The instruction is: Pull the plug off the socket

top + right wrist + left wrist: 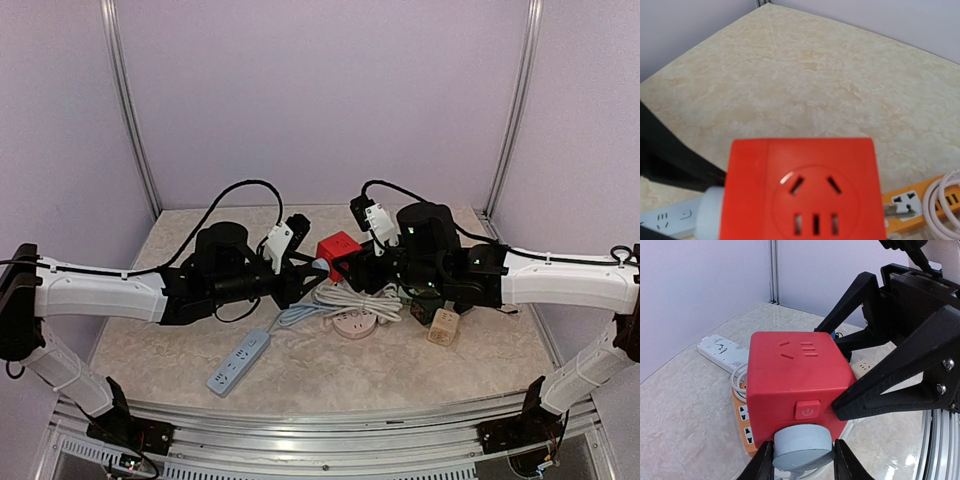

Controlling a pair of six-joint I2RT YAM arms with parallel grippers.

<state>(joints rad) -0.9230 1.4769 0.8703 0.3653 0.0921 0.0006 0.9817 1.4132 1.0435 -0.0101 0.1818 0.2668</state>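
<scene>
I have the plug [801, 439], a grey round one, seated in the near face of the red socket cube [790, 372], and the pair hangs mid-surface between both arms, seemingly lifted above the clutter. My left pincer [804, 450] is clamped on the plug, a finger on each side of its rim. My right pincer [826, 369] grips the cube from the opposite side: one black finger presses the face beside the power button, the other reaches round the cube's far side. Straight below the cube lies an orange power strip [742, 422], partly hidden under it. From overhead, a coiled white cable [345, 298] sits just in front of the pincers, with a round pinkish socket [353, 323] touching its near side. A beige cube [443, 326] stands under the right forearm, and a pale power strip [238, 362] lies at an angle toward the left front, well apart from the cube. So the ground beneath and in front of the grip is crowded. The marbled surface [330, 385] opens up along the near centre and behind the cube toward the back wall. Lavender walls close in on three sides, upright metal posts [130, 110] mark the rear corners, and a metal rail [300, 420] runs along the near edge.
</scene>
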